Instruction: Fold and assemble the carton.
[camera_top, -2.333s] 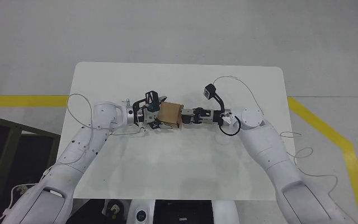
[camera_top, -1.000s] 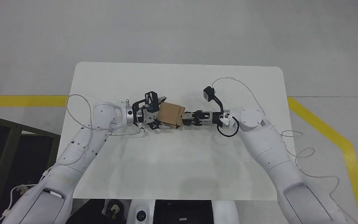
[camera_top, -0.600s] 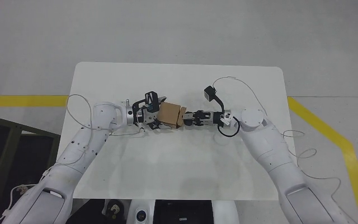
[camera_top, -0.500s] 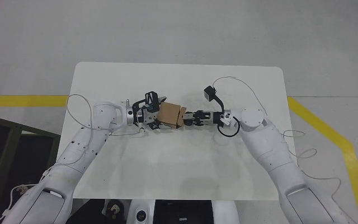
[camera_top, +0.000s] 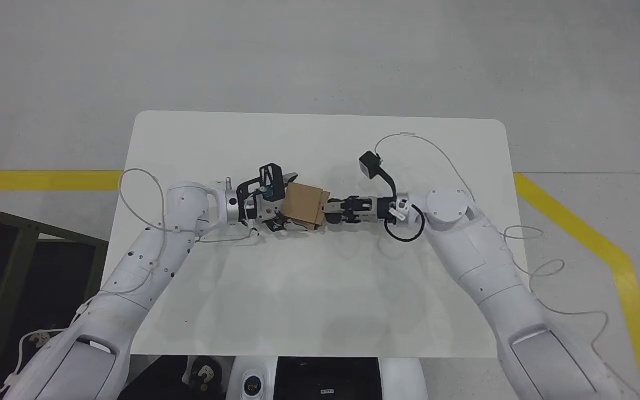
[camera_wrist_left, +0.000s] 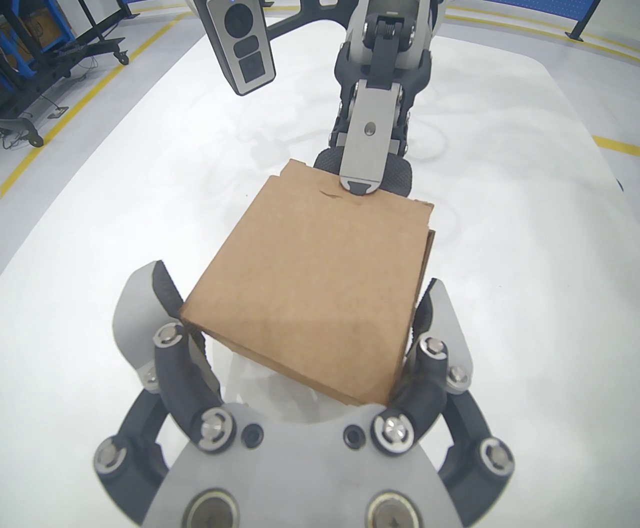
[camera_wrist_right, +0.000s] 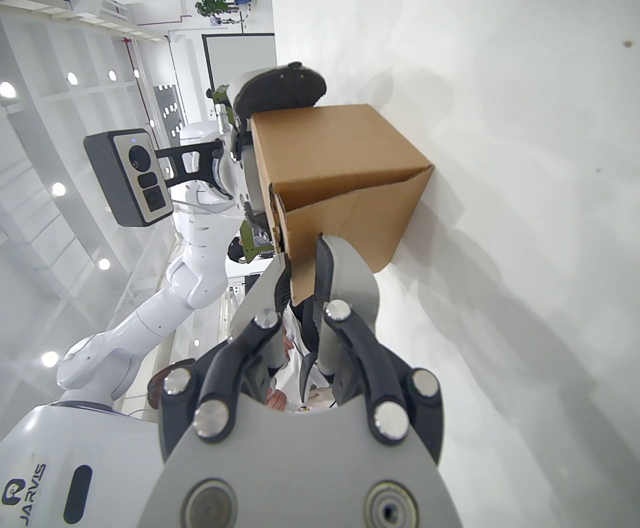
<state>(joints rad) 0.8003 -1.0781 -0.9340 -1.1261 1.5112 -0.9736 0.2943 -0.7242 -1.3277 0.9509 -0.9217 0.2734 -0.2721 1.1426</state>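
A small brown carton (camera_top: 304, 204) sits mid-table between both arms. My left gripper (camera_top: 272, 208) stands open around it from the left, and in the left wrist view its fingers (camera_wrist_left: 167, 295) are on opposite sides of the carton (camera_wrist_left: 310, 280). My right gripper (camera_top: 333, 210) meets it from the right. In the right wrist view that gripper (camera_wrist_right: 302, 275) is shut on an end flap's edge of the carton (camera_wrist_right: 340, 165), whose end stands partly open at a seam. The right gripper (camera_wrist_left: 372, 172) also appears at the carton's far edge in the left wrist view.
The white table (camera_top: 320, 300) has bare room in front of and behind the carton. A thin white cable (camera_top: 420, 140) loops at the back right, and another cable (camera_top: 135, 185) lies near the left edge. A yellow floor line (camera_top: 60, 180) runs beside the table.
The right gripper has closed and turned slightly, and the carton has turned a little. The left arm has stayed put.
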